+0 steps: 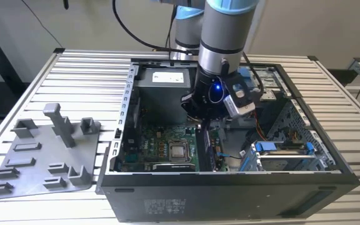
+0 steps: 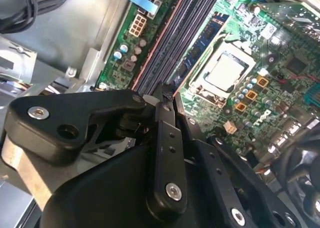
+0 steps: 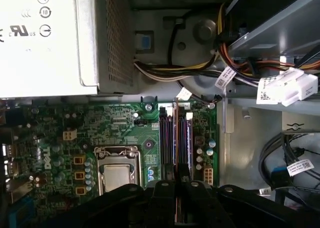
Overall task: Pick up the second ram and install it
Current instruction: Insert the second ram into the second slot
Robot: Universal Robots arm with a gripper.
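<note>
Closest in, the gripper (image 2: 159,98) has its two black fingers drawn nearly together on a thin strip seen edge-on. We take that strip to be the second ram (image 3: 176,138), standing on edge in line with the purple memory slots (image 3: 165,143) on the motherboard (image 3: 115,123). We cannot tell from either wrist view whether the stick's lower edge has entered a slot or rides just above it. The main hazard is misalignment. If the stick is tilted along its length or sits between two slots, downward pressure could bend it, chip a slot wall, or seat one end only. A second hazard is slip: the pinch covers only a short part of the stick, so side load could rotate it between the fingers. Beside the slots lies the processor socket (image 3: 116,170), and a stick that skids sideways could strike the small capacitors between them. Farther off, the cable bundle (image 3: 200,67) hangs near the slot ends and could snag the wrist. In the exterior view, the power supply (image 1: 164,77) sits at 11 o'clock from the gripper, inside the case (image 1: 230,197). The grey holder tray (image 1: 36,159) lies well apart at 9 o'clock and poses no risk.
</note>
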